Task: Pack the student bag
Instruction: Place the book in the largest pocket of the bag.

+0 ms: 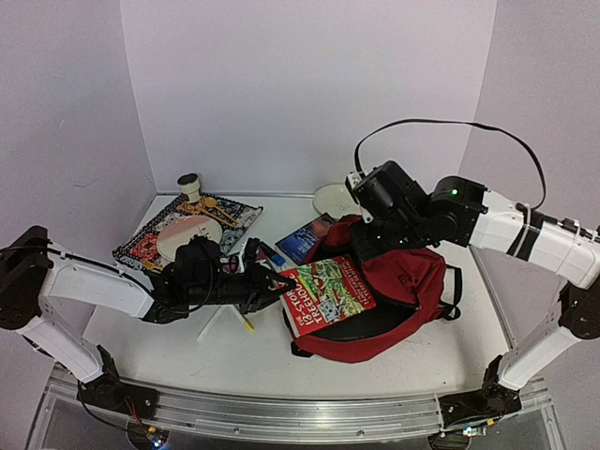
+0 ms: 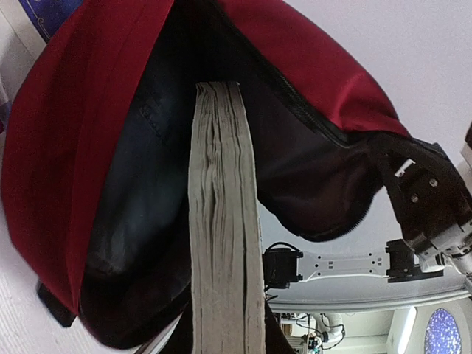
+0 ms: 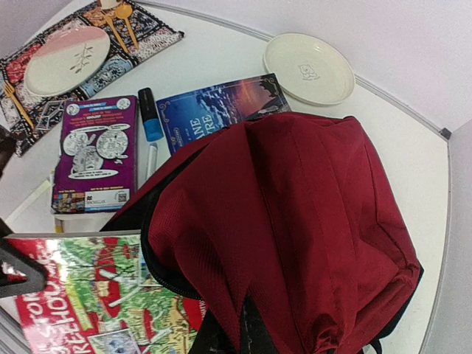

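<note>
The student bag [image 1: 412, 281] lies right of centre, dark red, with its mouth facing left. My right gripper [image 1: 372, 242] is shut on a fold of the bag's upper fabric [image 3: 295, 221] and holds the flap up; its dark fingertips [image 3: 221, 341] pinch the cloth at the bottom of the right wrist view. My left gripper [image 1: 278, 281] is shut on a red-and-green storybook [image 1: 328, 292]. The book's far end sits at the bag's opening. In the left wrist view the book's page edge [image 2: 225, 221] points into the dark interior [image 2: 147, 184]; the fingers are mostly hidden behind the book.
Left of the bag lie a purple comic book [image 3: 92, 151], a blue book [image 3: 221, 110] and a blue marker [image 3: 150, 118]. A patterned placemat [image 1: 141, 246] with a plate [image 1: 187, 236] and cutlery sits back left, with a cup [image 1: 190, 185] behind it. A white dish [image 1: 333, 200] rests by the back wall.
</note>
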`<state>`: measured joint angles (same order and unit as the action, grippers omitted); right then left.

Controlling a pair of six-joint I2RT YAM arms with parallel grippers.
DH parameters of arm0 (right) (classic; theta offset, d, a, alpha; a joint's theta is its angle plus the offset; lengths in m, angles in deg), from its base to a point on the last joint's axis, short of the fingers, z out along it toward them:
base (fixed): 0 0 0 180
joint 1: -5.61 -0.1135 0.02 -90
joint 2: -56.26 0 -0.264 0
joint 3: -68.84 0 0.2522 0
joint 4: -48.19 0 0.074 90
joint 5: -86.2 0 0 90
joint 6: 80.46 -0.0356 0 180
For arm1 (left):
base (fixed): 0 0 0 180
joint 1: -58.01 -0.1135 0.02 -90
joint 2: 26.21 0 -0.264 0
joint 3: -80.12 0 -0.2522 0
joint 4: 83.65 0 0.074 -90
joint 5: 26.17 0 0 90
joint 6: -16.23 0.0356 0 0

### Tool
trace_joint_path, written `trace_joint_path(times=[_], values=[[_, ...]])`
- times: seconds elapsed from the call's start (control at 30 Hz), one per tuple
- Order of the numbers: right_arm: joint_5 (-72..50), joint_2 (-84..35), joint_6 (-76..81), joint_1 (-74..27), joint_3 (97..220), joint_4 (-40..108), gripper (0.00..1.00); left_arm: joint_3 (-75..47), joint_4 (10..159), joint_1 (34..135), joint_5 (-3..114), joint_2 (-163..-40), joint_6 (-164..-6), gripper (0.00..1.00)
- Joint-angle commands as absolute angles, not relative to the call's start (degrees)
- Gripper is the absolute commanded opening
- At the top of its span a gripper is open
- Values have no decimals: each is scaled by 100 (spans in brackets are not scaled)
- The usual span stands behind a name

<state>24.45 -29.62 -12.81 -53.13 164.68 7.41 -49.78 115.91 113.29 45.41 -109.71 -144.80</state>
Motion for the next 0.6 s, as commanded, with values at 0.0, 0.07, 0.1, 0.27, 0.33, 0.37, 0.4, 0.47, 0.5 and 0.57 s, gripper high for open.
trace_joint_path(times=[0.0,0.07,0.1,0.27,0.33,0.37,0.4,0.47,0.5,0.57], values=[[2049,-2556,-1278,-5323,16419,1248,0,-4461,12608,11366,4727,-11361,-14735,0],[1896,-2477,-1307,-5320,16358,1330,0,-4309,12722,11369,4817,-11569,-14803,0],[1819,-2448,-1326,-5320,16313,1366,0,-4204,12765,11371,4833,-11701,-14841,0],[1572,-2280,-1428,-5322,16067,1612,0,-3783,12976,11416,5049,-12310,-15111,0],[1528,-2220,-1457,-5322,15959,1705,0,-3633,13076,11427,5141,-12539,-15186,0],[1531,-2195,-1476,-5325,15923,1734,0,-3505,13105,11432,5161,-12674,-15221,0],[1526,-2177,-1492,-5328,15884,1748,0,-3400,13127,11440,5176,-12795,-15253,0],[1524,-2138,-1517,-5327,15841,1770,0,-3202,13158,11477,5270,-13045,-15330,0],[1517,-2118,-1529,-5321,15823,1788,0,-3117,13179,11496,5341,-13166,-15366,0],[1493,-2083,-1524,-5321,15789,1836,0,-2926,13237,11542,5495,-13411,-15460,0]])
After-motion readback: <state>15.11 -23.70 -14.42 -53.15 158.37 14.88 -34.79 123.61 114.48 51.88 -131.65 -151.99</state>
